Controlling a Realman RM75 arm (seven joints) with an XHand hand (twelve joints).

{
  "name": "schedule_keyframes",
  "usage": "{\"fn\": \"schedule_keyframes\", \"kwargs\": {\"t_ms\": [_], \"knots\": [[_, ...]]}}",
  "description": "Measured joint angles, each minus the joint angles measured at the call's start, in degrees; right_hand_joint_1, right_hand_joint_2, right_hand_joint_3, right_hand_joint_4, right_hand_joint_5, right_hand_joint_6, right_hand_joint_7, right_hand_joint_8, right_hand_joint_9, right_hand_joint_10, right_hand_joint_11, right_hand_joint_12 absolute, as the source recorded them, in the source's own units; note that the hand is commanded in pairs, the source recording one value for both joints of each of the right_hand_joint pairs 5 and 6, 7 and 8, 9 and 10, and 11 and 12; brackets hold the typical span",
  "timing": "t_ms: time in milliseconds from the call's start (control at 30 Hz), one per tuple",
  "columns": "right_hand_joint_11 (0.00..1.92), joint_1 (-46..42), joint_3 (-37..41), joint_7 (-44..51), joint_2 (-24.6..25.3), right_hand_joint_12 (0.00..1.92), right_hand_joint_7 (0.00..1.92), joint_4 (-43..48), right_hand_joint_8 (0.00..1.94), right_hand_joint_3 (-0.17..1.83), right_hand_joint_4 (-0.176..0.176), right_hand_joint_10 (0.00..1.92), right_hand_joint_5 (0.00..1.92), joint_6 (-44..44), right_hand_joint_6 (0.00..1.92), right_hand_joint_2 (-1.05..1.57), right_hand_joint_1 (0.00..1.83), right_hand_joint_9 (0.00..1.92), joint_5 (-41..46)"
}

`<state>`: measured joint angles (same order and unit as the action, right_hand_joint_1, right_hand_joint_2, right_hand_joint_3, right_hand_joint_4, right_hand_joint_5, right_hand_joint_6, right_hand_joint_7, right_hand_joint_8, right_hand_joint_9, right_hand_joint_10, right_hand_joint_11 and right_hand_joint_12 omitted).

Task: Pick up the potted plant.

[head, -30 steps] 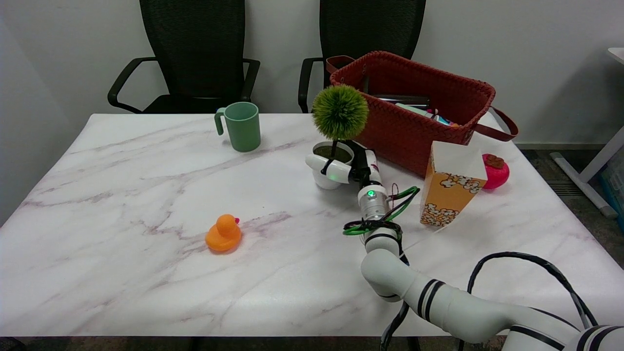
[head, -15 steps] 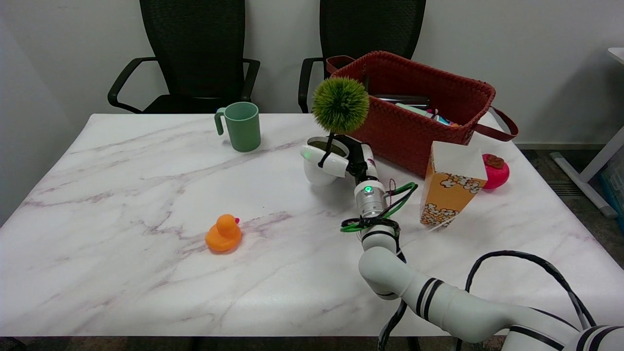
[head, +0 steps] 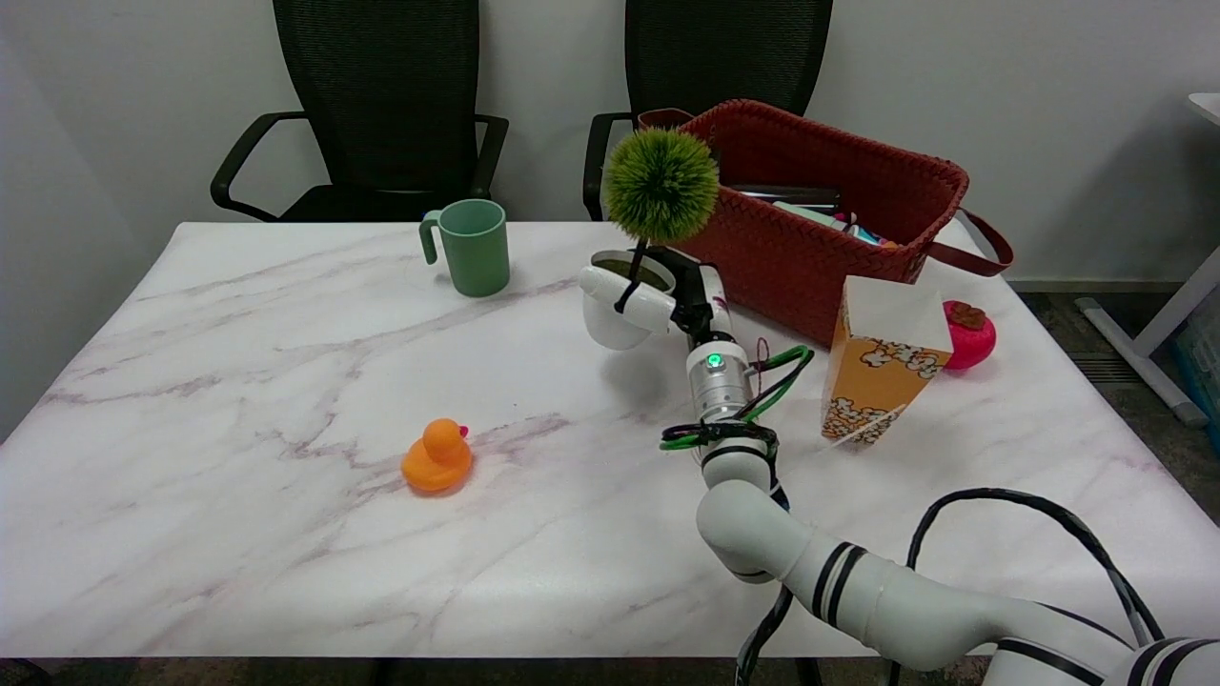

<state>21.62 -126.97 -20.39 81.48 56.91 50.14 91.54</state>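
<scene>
**Colours on the marble counter**

The counter (head: 238, 362) is white marble with grey-purple veins. The plant (head: 660, 184) is a green ball in a white pot (head: 607, 327), gripped by the black-and-white hand (head: 672, 305). At upper left stands a sage-green mug (head: 474, 247). The duck (head: 437, 457) is orange. The basket (head: 810, 214) is red-brown weave. The popcorn box (head: 877, 367) is orange and white, printed with popcorn.
</scene>
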Motion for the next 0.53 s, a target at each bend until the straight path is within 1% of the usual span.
{"fn": "schedule_keyframes", "kwargs": {"t_ms": [533], "knots": [[1.25,0.1,0.4,0.2,-0.3,1.25,1.44,5.8,1.44,0.29,0.000,1.41,0.83,1.3,0.83,0.73,1.22,1.41,-5.6]]}}
